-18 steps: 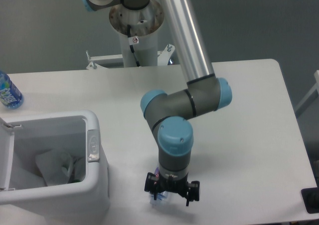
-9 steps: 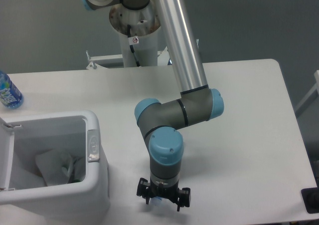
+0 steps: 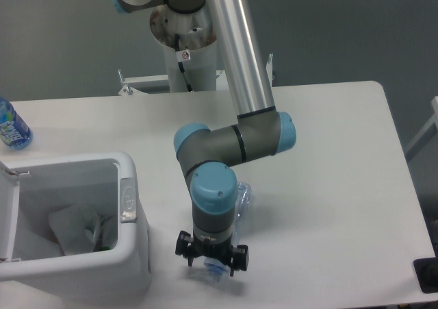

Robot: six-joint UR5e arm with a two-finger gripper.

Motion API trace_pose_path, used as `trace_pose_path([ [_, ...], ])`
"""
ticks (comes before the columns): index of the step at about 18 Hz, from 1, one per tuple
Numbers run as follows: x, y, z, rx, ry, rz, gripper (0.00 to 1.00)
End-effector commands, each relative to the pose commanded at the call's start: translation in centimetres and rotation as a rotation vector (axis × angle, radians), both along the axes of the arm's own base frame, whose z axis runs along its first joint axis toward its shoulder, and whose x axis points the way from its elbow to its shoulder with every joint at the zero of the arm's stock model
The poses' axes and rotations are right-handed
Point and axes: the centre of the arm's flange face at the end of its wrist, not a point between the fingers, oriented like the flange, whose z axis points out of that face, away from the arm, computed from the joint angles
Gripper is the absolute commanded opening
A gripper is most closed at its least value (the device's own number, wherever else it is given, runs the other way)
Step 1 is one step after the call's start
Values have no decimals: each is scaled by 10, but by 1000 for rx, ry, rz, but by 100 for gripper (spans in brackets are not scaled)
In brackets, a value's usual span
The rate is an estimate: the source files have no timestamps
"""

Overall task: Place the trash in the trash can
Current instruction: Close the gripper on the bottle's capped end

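The crushed clear bottle [image 3: 241,201] sticks out from behind the wrist, above and to the right of the hand [image 3: 211,264], its other end hidden by the arm. A bluish clear piece shows between the fingers, so the hand looks clenched on the bottle, though the grip itself is partly hidden. The arm reaches down from the column, elbow bent, wrist vertical, hand pointing at the worktop [image 3: 328,186] near its front edge. The trash can [image 3: 133,254] stands just left, a crumpled whitish wrapper [image 3: 72,228] inside. A blue-labelled bottle [image 3: 10,127] stands at the far left.
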Motion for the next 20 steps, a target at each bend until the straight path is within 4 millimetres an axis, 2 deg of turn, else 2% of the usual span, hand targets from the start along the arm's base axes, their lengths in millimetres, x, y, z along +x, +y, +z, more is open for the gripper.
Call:
trace_pose_path([
  [4,-3,-3,-7,-27,22,-29,100],
  [6,-4,-3,-18,-42,15,-27,100],
  [12,-7,-3,-34,-64,14,-30,100],
  [13,-9,-5,-35,-79,29,-24,93],
  [14,-10,-6,-35,-87,38,-22,82],
  [15,-9,-5,-34,-88,41,-23,74],
  [16,-10,-6,-33,-87,42,-21,71],
  [20,-14,-7,-29,-82,50,-30,70],
])
